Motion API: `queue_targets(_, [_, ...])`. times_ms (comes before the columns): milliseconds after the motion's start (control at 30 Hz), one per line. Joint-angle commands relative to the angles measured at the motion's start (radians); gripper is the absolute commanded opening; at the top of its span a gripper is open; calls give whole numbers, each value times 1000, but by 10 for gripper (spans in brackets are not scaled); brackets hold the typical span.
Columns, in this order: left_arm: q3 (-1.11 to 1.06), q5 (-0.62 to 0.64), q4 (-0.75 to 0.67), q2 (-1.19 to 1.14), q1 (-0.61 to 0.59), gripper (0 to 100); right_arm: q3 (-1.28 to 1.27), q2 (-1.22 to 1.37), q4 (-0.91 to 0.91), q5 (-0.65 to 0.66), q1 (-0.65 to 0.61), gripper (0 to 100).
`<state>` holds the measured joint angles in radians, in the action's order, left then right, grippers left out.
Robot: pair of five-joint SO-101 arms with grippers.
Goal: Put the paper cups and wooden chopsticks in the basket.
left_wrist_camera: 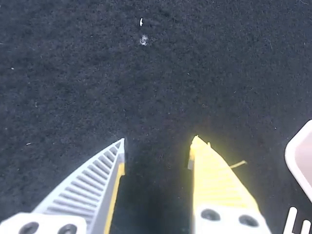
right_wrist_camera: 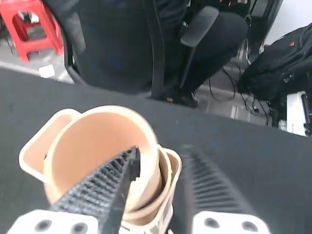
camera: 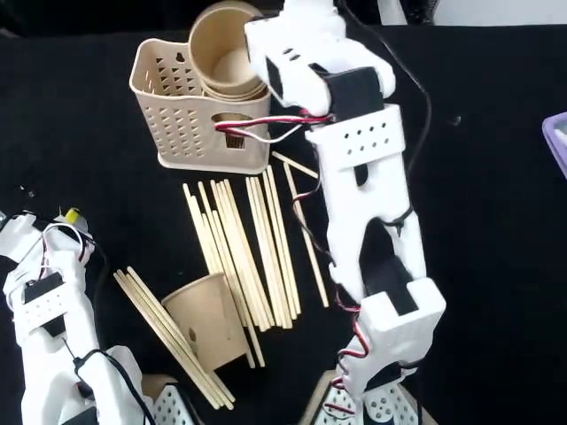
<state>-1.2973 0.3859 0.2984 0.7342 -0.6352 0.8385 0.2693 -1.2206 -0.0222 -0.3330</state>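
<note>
Starting at the left of the high view, the white left arm (camera: pixel 49 310) sits folded low by the near table edge. Its wrist view shows the left gripper (left_wrist_camera: pixel 156 146) with one grey and one yellow jaw apart, holding nothing, above the black table cloth (left_wrist_camera: pixel 73 73). Just beside that arm a flat bundle of pale wooden chopsticks (camera: pixel 168 335) lies slantwise, touching a tan paper cup (camera: pixel 208 319) tipped on its side. A wider spread of loose wooden chopsticks (camera: pixel 244 252) reaches toward the beige perforated plastic basket (camera: pixel 186 119), which holds a stack of tan paper cups (camera: pixel 226 49). The white right arm (camera: pixel 363 204) stretches from the near edge up over the basket. Its wrist view shows the right gripper (right_wrist_camera: pixel 163 156) with jaws apart, one black ribbed finger inside the top cup, the other outside the stack; behind the table stand a black office chair (right_wrist_camera: pixel 112 44) and a red stool (right_wrist_camera: pixel 29 22)
</note>
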Motion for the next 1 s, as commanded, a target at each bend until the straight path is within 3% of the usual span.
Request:
queue_targets(0, [41,-8,-11,17,12,213,30,-28,-21,-2,18,259])
queue_targets(167, [41,-8,-11,17,13,213,28,-101,-97,-2,17,230])
queue_targets(333, [41,-8,-11,17,13,213,21,-213,-353,8,-15,234])
queue_targets(567, [41,-20,-3,17,31,213,-19,-263,-548,149,-32,230])
queue_targets(700, [127,-192,161,26,142,213,-199,-427,-543,173,46,230])
queue_targets(867, [358,-456,516,15,312,216,-539,-690,-526,196,204,230])
queue_targets(967, [464,-594,720,14,403,216,-840,-823,-422,198,333,230])
